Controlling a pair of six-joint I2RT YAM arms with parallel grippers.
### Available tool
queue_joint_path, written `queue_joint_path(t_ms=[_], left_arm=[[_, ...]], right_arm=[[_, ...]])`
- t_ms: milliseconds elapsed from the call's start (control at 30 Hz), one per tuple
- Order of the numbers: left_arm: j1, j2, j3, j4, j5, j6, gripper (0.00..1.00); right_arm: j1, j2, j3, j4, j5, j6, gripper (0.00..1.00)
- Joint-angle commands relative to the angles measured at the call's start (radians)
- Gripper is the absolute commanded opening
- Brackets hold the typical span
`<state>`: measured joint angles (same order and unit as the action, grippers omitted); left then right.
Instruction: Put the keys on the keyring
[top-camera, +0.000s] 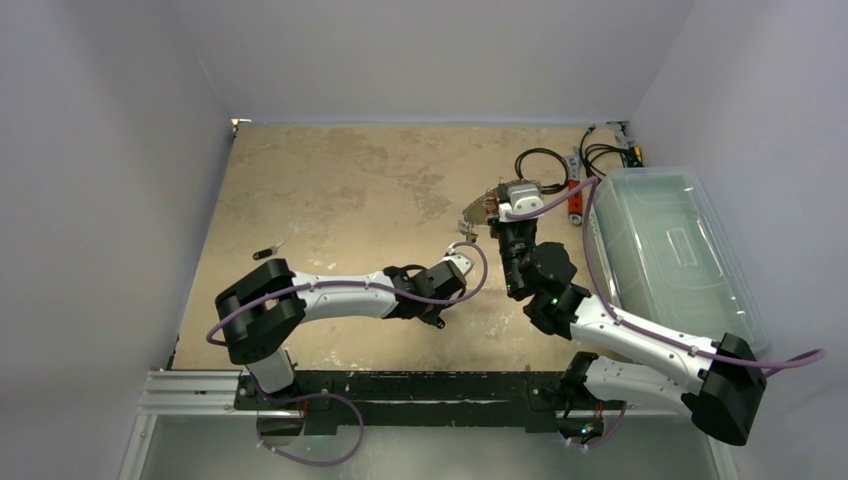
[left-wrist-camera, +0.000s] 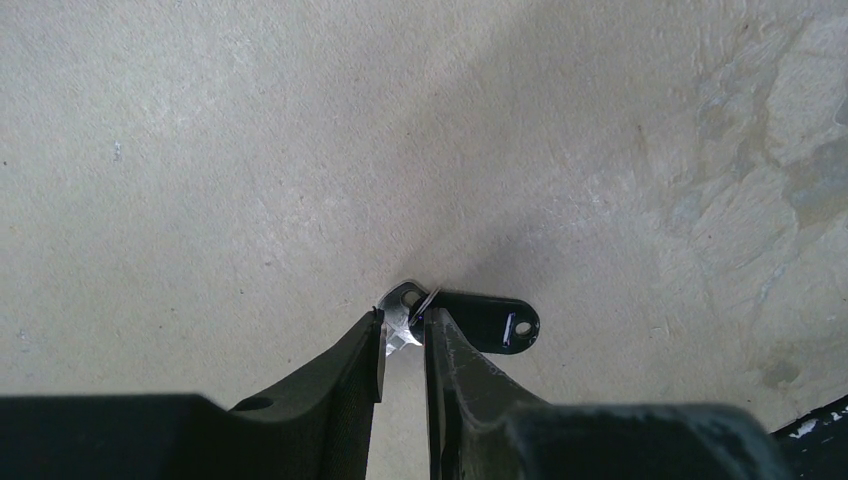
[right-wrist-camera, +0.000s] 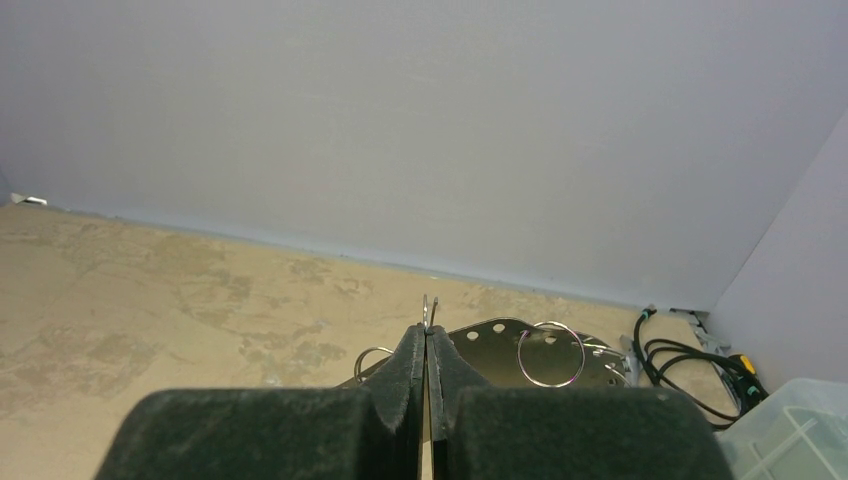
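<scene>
- Two arms meet over the middle of the tabletop (top-camera: 350, 180), a little right of centre.
- Left gripper (left-wrist-camera: 403, 325) points down at the surface. Its jaws are drawn in narrow around a key (left-wrist-camera: 398, 300). Can't tell whether they pinch it yet or only flank it.
- That key is silver and lies flat on the tabletop. Its black tag (left-wrist-camera: 490, 322) sticks out to one side, just past a fingertip.
- Right gripper (right-wrist-camera: 428, 335) is raised and its jaws are pressed together, pinching the thin wire of the keyring (right-wrist-camera: 495, 333).
- Keyring hangs off the surface, just beyond the left gripper and toward the far right corner. Flat holed crescent and split rings (right-wrist-camera: 550, 352) show behind the fingers.
- Other key (top-camera: 268, 250) lies alone near the left edge, well apart from both arms.
- Clear bin (top-camera: 670, 240) runs along the right edge.
- Black cables (top-camera: 540, 160) sit at the far right corner.
</scene>
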<state>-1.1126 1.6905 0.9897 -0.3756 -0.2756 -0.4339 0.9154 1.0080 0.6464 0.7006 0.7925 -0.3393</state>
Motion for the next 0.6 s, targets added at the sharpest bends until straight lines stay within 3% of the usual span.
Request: queue_joint_path(t_ms=[0,367,567], left_arm=[[0.01,0.009,-0.005,0.04,-0.009,0.02,0.21],[0.018,0.016,-0.015,0.066,0.042,0.039,0.18],[0.02,0.018,-0.025,0.07,0.053,0.041,0.0]], right_arm=[[-0.003,-0.005,0.032,0.037,-0.017,0.014,0.0],[-0.003,0.001,0.036,0.033,-0.022,0.019,0.0],[-0.003,0.006,0.036,0.031,-0.022,0.019,0.0]])
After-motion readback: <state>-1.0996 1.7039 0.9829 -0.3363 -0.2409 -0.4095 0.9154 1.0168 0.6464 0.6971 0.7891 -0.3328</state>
